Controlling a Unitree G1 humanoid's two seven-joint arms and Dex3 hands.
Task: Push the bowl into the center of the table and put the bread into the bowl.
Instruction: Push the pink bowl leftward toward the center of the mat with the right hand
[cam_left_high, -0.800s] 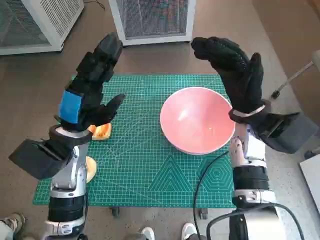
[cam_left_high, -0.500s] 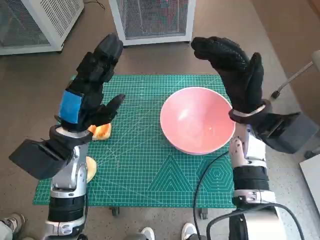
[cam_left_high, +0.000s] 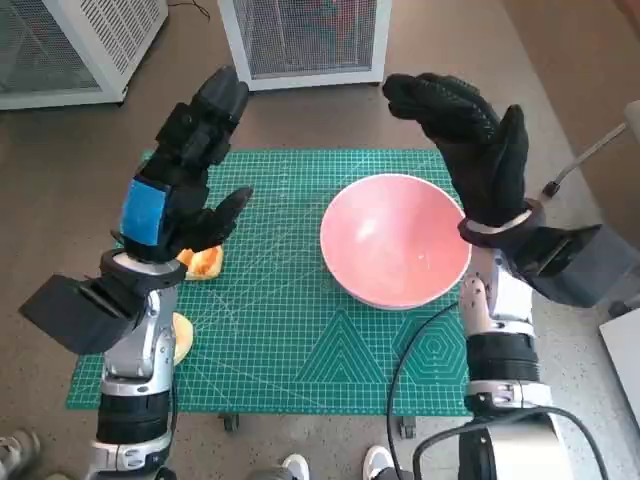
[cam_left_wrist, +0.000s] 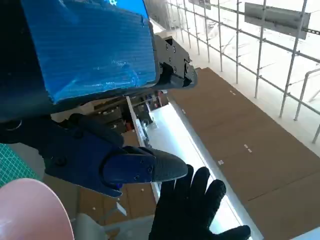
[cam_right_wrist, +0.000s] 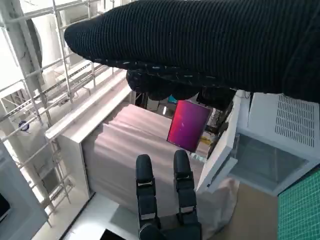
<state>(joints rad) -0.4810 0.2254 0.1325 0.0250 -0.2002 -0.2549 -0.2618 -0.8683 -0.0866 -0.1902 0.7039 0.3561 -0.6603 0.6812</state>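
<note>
A pink bowl (cam_left_high: 394, 240) sits on the right half of the green cutting mat (cam_left_high: 290, 330); part of its rim (cam_left_wrist: 30, 207) shows in the left wrist view. A piece of bread (cam_left_high: 204, 263) lies at the mat's left side, partly hidden by my left hand (cam_left_high: 180, 180), which is raised above it with fingers spread and holds nothing. A second bread piece (cam_left_high: 181, 337) peeks out beside my left forearm. My right hand (cam_left_high: 470, 140) is lifted over the bowl's far right rim, fingers spread, empty. Each wrist view shows the other hand: the glove (cam_left_wrist: 192, 210) and the black fingers (cam_right_wrist: 165, 195).
Two white mesh-sided units (cam_left_high: 305, 40) (cam_left_high: 70, 45) stand on the floor beyond the table. A black cable (cam_left_high: 405, 375) crosses the mat's near right corner. Shoes of a person (cam_left_high: 295, 466) show at the near edge.
</note>
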